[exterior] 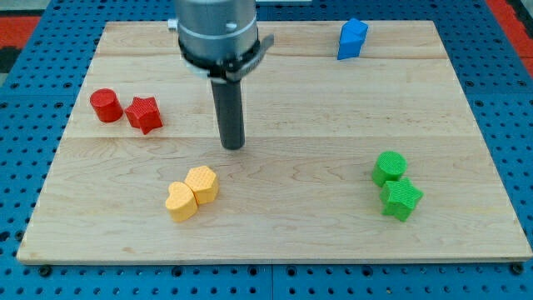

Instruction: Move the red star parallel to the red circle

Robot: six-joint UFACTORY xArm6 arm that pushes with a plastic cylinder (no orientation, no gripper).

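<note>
The red star (144, 114) lies at the view's left on the wooden board, touching or nearly touching the red circle (106, 106) on its left. My tip (233, 146) rests on the board near the middle, to the right of the red star and a little lower, well apart from it. It stands just above the two yellow blocks.
A yellow hexagon (202, 183) and a yellow heart (181, 201) sit side by side below my tip. A green circle (389, 167) and a green star (401, 199) lie at the right. A blue block (351, 39) sits at the top right. The board's lower edge (275, 257) is near the bottom.
</note>
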